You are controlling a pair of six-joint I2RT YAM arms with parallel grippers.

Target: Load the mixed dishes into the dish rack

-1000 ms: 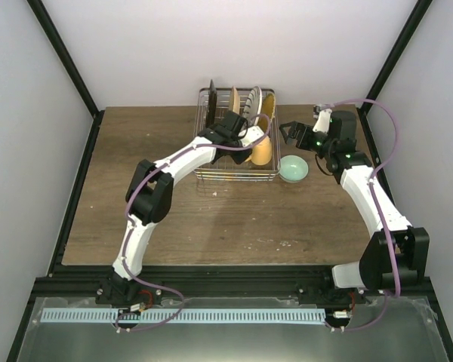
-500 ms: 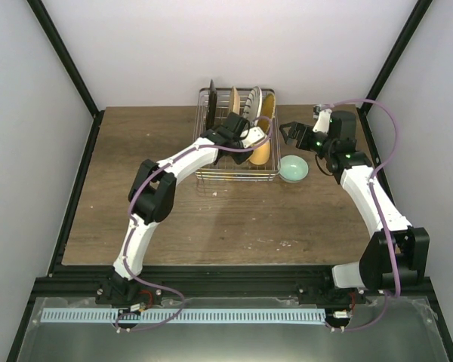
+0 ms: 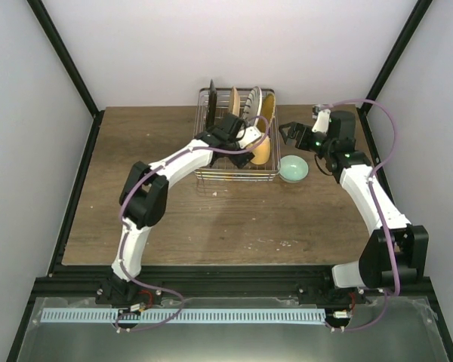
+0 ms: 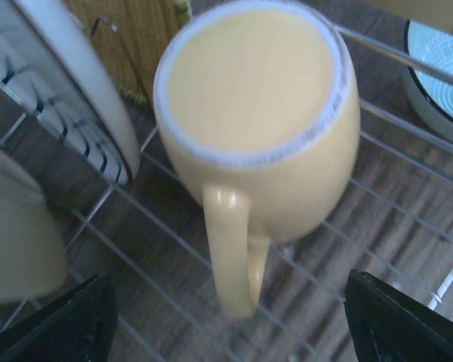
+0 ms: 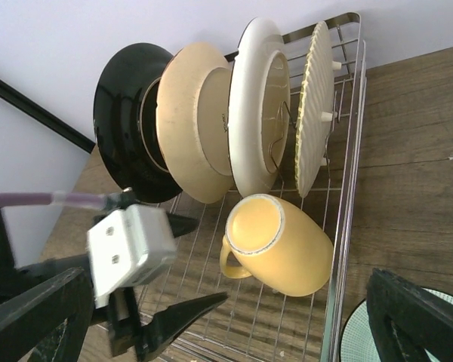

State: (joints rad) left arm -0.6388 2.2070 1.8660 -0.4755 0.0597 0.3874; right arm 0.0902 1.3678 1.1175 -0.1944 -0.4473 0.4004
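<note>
The dish rack (image 3: pixel 211 172) holds several upright plates: black (image 5: pixel 128 121), beige (image 5: pixel 192 121), white (image 5: pixel 257 105) and woven (image 5: pixel 315 105). A yellow mug (image 3: pixel 262 151) lies tilted on the rack floor, its base ring facing up. In the left wrist view the mug (image 4: pixel 257 113) points its handle (image 4: pixel 234 249) at my left gripper (image 4: pixel 230 332). That gripper is open, both fingers well clear of the handle. It also shows in the top view as the left gripper (image 3: pixel 248 145). My right gripper (image 3: pixel 287 130) hovers open just right of the rack, above the mint bowl (image 3: pixel 294 168).
The mint bowl sits on the wooden table right outside the rack's right rim (image 5: pixel 347 188). The striped white plate (image 4: pixel 75 98) stands close to the mug's left. Black frame posts and white walls enclose the table.
My left gripper opened and let go of the mug's handle; the mug now rests on the rack floor. The right arm has not moved.
</note>
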